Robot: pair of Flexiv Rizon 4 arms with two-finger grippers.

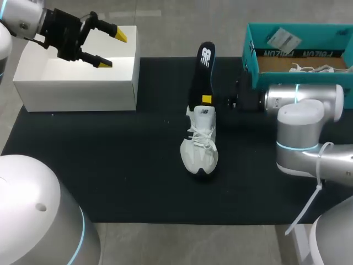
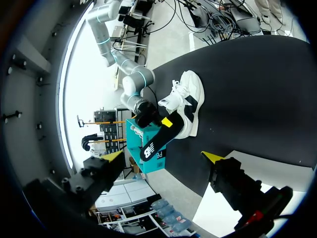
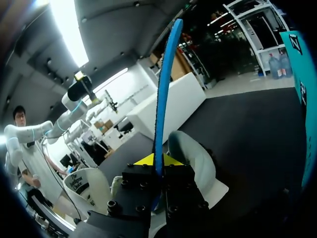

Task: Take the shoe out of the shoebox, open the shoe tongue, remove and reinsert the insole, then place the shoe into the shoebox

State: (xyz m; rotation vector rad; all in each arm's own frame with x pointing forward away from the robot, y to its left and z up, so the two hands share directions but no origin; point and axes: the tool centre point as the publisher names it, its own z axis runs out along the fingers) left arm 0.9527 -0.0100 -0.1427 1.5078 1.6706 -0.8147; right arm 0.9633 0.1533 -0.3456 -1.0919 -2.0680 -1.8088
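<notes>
My right claw (image 1: 207, 100) pinches the insole (image 1: 202, 72), long axis twelve-to-six, with the shoe (image 1: 199, 146) just at six o'clock, while my left claw (image 1: 105, 47) gapes wide, well apart.

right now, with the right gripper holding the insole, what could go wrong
Nothing steadies the shoe: the left gripper hangs open over the white box, so pushing the insole could slide or tip it. The right gripper pinches the long insole near one end, so it may bend or slip.
</notes>
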